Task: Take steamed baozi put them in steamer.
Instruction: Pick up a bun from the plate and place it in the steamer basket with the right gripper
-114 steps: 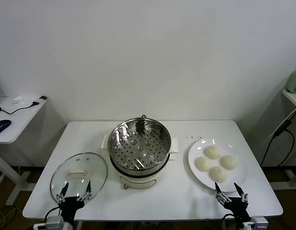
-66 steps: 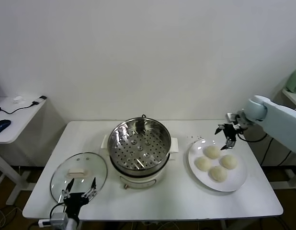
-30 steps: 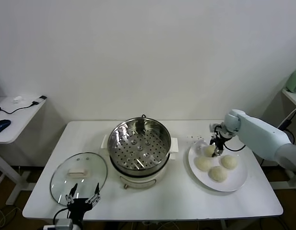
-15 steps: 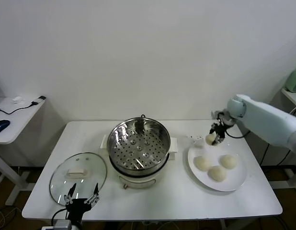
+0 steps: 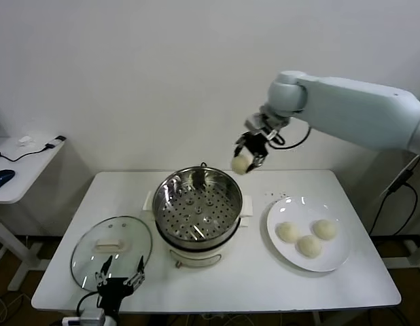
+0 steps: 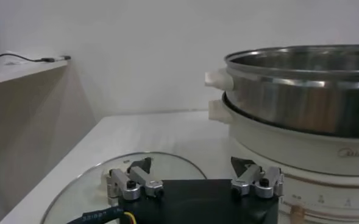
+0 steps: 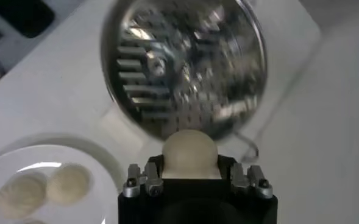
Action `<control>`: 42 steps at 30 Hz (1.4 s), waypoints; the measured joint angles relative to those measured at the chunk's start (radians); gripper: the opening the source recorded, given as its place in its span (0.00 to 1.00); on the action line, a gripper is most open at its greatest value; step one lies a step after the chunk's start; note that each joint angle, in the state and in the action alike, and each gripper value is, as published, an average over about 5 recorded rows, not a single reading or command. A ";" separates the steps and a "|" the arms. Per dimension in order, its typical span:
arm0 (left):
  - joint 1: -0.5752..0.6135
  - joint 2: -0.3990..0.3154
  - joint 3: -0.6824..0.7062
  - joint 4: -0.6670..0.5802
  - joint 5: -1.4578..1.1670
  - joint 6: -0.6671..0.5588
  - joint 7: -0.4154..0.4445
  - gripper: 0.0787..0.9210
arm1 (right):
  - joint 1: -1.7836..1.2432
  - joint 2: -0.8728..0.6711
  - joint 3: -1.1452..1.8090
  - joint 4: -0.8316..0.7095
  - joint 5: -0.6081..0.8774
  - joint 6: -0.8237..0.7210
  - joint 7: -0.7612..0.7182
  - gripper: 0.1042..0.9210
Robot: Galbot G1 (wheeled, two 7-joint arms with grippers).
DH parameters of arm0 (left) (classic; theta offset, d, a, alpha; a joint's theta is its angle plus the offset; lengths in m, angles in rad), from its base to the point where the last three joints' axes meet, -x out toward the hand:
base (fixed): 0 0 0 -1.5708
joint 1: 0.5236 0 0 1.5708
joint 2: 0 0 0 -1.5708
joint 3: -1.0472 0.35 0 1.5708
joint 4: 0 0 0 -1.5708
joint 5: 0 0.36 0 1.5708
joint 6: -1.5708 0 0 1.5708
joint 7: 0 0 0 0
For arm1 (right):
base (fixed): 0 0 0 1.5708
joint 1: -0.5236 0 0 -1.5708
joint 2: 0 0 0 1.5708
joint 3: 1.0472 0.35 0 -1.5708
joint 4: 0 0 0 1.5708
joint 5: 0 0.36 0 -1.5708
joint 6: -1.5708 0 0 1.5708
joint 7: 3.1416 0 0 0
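Nearest, the left gripper point(image 5: 118, 279) sits parked at the table's front edge, well in front of the steamer point(image 5: 198, 204) and just at the near rim of the glass lid point(image 5: 111, 248), its fingers spread wide and holding nothing. Beyond it, the steamer stands with its perforated basket bare; no bun lies inside. To the steamer's right, the white plate point(image 5: 336, 255) carries three steamed baozi point(image 5: 308, 237), untouched. Farther back and higher, the right gripper point(image 5: 249, 153) hangs above the steamer's far right rim, its fingers clamped on the fourth bun point(image 5: 241, 164); the right wrist view shows that bun point(image 7: 189, 150) pinched between the fingers with the basket below. By my judgement the first transfer is mid-carry: nothing is delivered, the held bun needs lowering and releasing, and three more remain to fetch.
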 measured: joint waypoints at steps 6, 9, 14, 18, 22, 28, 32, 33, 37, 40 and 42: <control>0.009 0.001 0.000 -0.001 0.012 0.000 0.000 0.88 | -0.060 0.095 0.026 -0.049 -0.177 0.189 0.024 0.61; 0.014 0.001 0.001 -0.003 0.019 -0.001 0.000 0.88 | -0.111 0.136 0.054 -0.113 -0.272 0.276 0.035 0.61; 0.019 0.001 0.003 -0.001 0.027 -0.003 -0.001 0.88 | -0.204 0.196 0.107 -0.232 -0.396 0.384 0.049 0.61; 0.022 0.002 0.004 0.001 0.028 -0.005 -0.001 0.88 | -0.270 0.235 0.144 -0.322 -0.469 0.443 0.063 0.61; 0.021 0.004 0.003 0.006 0.029 -0.006 -0.002 0.88 | -0.325 0.270 0.182 -0.407 -0.531 0.491 0.083 0.61; 0.016 0.004 0.003 0.014 0.029 -0.010 -0.005 0.88 | -0.389 0.314 0.226 -0.511 -0.591 0.534 0.115 0.61; 0.015 0.004 0.002 0.018 0.029 -0.012 -0.007 0.88 | -0.416 0.332 0.248 -0.555 -0.616 0.552 0.137 0.65; 0.015 0.004 0.003 0.019 0.029 -0.013 -0.007 0.88 | -0.421 0.334 0.253 -0.563 -0.621 0.555 0.142 0.68; 0.013 0.001 0.006 0.019 0.032 -0.013 -0.008 0.88 | -0.431 0.337 0.263 -0.582 -0.628 0.569 0.150 0.82; 0.015 -0.002 0.008 0.016 0.036 -0.013 -0.007 0.88 | -0.425 0.332 0.262 -0.584 -0.614 0.580 0.145 0.87; 0.018 -0.004 0.009 0.012 0.040 -0.012 -0.005 0.88 | -0.410 0.323 0.257 -0.577 -0.589 0.585 0.133 0.88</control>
